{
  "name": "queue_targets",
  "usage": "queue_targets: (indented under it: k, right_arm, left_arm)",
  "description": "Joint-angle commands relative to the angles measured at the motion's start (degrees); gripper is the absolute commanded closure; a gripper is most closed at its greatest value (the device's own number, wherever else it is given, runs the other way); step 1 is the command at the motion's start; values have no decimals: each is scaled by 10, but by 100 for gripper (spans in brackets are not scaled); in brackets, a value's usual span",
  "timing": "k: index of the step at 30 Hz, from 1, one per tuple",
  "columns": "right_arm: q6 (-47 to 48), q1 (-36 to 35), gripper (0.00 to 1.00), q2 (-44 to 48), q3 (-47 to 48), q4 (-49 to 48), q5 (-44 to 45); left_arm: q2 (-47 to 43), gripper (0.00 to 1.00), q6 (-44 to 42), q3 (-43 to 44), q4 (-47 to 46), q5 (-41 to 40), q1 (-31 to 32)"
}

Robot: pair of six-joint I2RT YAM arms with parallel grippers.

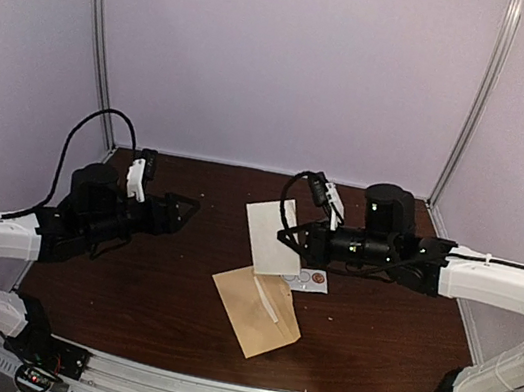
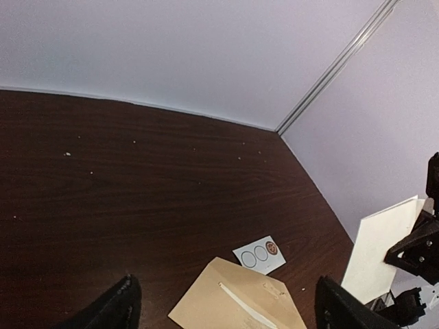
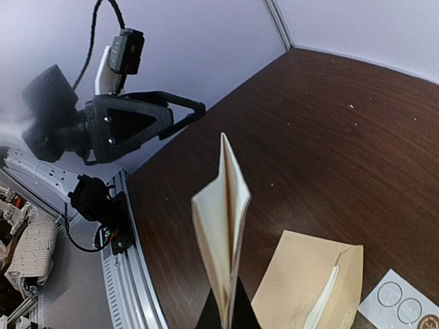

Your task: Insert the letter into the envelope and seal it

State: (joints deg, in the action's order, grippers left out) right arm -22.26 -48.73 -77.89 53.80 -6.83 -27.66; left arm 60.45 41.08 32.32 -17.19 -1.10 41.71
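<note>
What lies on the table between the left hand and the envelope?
Nothing. The top view shows only bare dark table between the open left hand and the envelope.

Envelope [image 1: 250,311] on table [image 1: 156,279]; sticker card [image 1: 309,281] just behind-right.

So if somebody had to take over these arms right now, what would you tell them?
Left gripper: open, empty, off to the left.
Right gripper: shut on the folded white letter, held up off the table.
Envelope: flat on the table near the front, with the sticker card beside it.
Done: letter is in hand.
Left: slide it into the envelope, then seal it.
</note>
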Motion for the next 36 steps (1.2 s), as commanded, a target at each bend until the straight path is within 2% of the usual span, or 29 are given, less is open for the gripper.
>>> queue_targets:
  k: [1,8,17,22,28,36]
  right_arm:
    - [9,6,100,14,-12,109,55]
    - [-14,24,100,-18,7,188,50]
    - [-15,40,100,-75,27,225,37]
    - [-15,54,100,-100,38,249,36]
    - [-5,64,100,-121,43,268,27]
    - [-4,71,100,-144,42,278,18]
  left_arm:
    - [26,18,42,-15,54,-14,-2]
    - [112,21,133,-19,40,-5,45]
    - [202,40,186,0,5,65,73]
    - [226,42,214,-1,-1,92,85]
    - [273,54,235,-3,-28,134,98]
    - [317,55,244,10,-51,160,112]
